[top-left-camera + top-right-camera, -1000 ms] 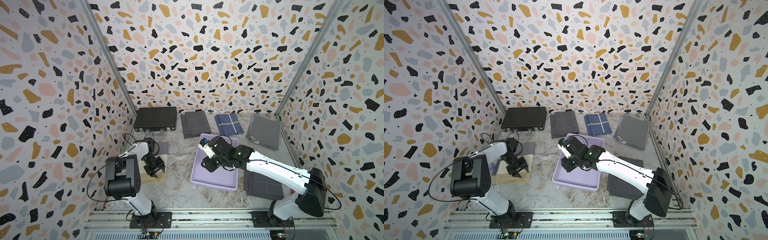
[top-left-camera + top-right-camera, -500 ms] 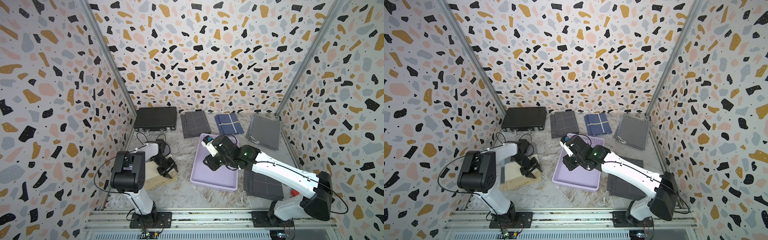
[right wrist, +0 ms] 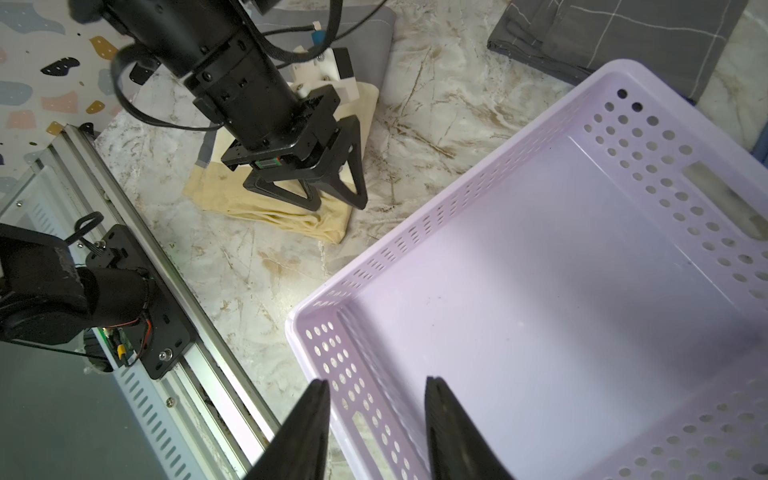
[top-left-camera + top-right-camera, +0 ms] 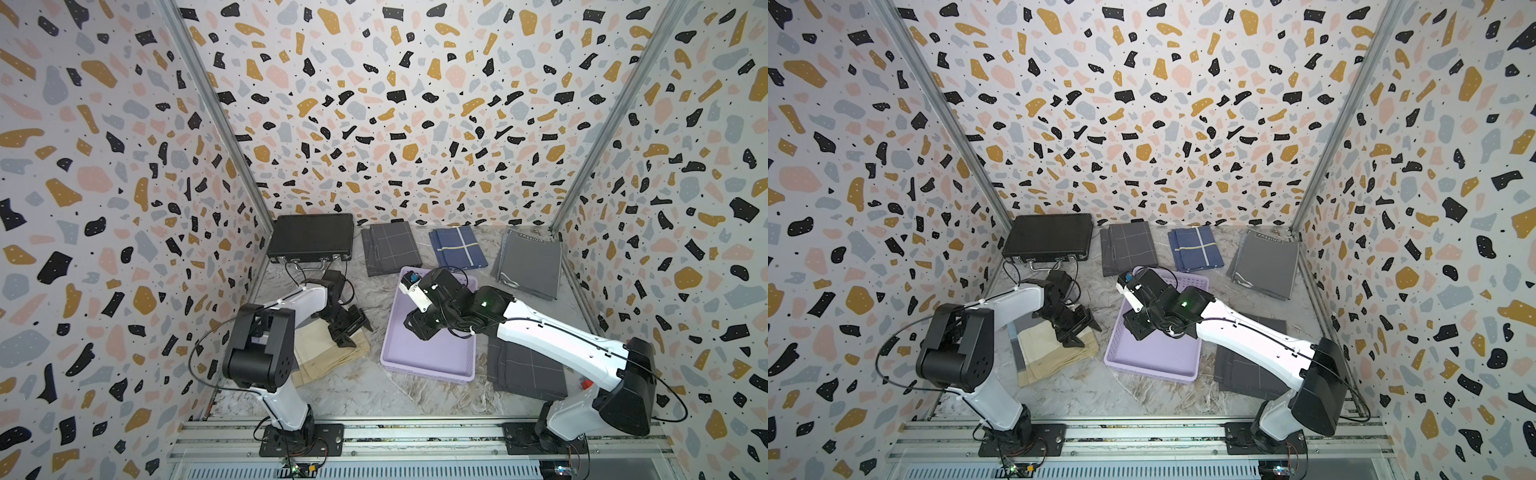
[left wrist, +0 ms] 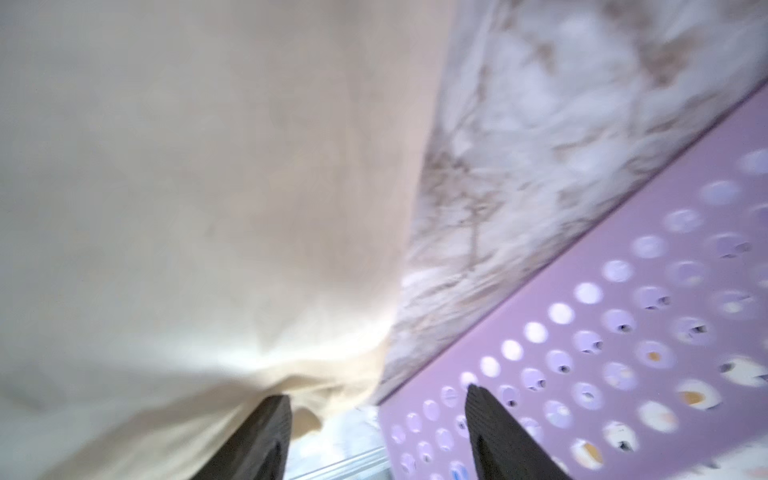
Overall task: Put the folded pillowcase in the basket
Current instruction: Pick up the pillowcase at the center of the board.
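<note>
Terrazzo-patterned walls (image 4: pixel 374 104) are enclosing a marble-patterned tabletop (image 4: pixel 374 390) on three sides, and an aluminium rail (image 4: pixel 415 434) is carrying both arm bases along the open front edge. The lavender perforated basket (image 4: pixel 428 357) is lying mid-table, a handle slot in its end wall. A dark checked cloth (image 4: pixel 523 370) is lying just beside the basket under the right arm; at the back a black briefcase (image 4: pixel 311 237), a grey checked cloth (image 4: pixel 390 247), a blue cloth (image 4: pixel 457 247) and a plain grey cloth (image 4: pixel 528 266) are sitting in a row. The cream folded pillowcase (image 4: pixel 328 357) is resting on the tabletop on the left-arm side of the basket, near it but not touching, outside it. The left gripper (image 3: pixel 336 204) is standing with jaws wide apart and gripping nothing: one fingertip (image 3: pixel 311 203) is down on the pillowcase's corner, the other is just off the cloth over bare tabletop. The right gripper (image 3: pixel 376 395) is hovering part-open astride the basket's side wall, clear space showing around the wall. A short line of pale capitals is running along the plain grey cloth's far edge, too small to read surely. Compared with one second earlier, the left gripper is standing nearer the basket and the pillowcase is lying skewed and closer to it; the basket is keeping its place
</note>
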You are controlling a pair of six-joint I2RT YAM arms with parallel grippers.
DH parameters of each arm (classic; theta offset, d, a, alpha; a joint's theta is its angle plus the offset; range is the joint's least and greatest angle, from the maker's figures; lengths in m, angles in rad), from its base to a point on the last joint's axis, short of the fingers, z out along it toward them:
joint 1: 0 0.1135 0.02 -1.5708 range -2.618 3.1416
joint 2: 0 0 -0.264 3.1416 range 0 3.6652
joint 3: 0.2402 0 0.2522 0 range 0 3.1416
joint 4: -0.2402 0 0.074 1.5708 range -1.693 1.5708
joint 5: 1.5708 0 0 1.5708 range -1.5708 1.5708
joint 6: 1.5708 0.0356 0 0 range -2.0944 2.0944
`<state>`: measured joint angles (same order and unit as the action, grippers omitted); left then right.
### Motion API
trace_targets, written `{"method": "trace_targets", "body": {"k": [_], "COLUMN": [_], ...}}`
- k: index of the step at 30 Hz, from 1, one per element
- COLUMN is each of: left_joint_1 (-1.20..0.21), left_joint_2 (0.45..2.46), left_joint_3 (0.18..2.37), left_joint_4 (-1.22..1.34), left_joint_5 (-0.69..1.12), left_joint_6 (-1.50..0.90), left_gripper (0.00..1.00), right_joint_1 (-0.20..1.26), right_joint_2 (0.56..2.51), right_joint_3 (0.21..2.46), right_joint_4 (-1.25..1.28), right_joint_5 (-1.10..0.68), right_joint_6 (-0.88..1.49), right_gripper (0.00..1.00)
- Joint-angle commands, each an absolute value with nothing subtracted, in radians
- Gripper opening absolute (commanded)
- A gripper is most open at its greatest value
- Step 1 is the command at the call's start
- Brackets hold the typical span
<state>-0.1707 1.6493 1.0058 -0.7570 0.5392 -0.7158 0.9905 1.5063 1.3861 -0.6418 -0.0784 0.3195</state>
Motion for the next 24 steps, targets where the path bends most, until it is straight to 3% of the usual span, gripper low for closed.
{"method": "trace_targets", "body": {"k": [1,6,12,17,24], "left_joint_1": [-0.169,-0.079,0.19,0.219,0.236], "left_joint_2": [1.505,1.414,1.409,1.444,1.447], "left_joint_3": [1.098,1.219,1.213,1.246,1.24], "left_joint_4": [-0.832,-1.024,-1.093,-1.093,-1.085], "left_joint_5": [0.494,0.36,0.276,0.125,-0.054], "left_joint_6": [-0.639,-0.546,-0.479,-0.493,-0.501], "left_gripper": [0.86,0.9,0.85,0.84,0.84], "right_joint_1": [0.993,1.001,1.051,1.061,1.061], "right_joint_2": [1.525,1.605,1.845,2.102,2.368], "right_joint_3": [1.46,1.548,1.754,2.015,2.252], "right_joint_4": [-0.676,-0.676,-0.718,-0.822,-0.919], "right_joint_5": [-0.102,-0.136,-0.185,-0.144,-0.051], "right_joint_6": [0.288,0.279,0.241,0.204,0.214], "right_gripper": [0.45,0.49,0.57,0.67,0.71]}}
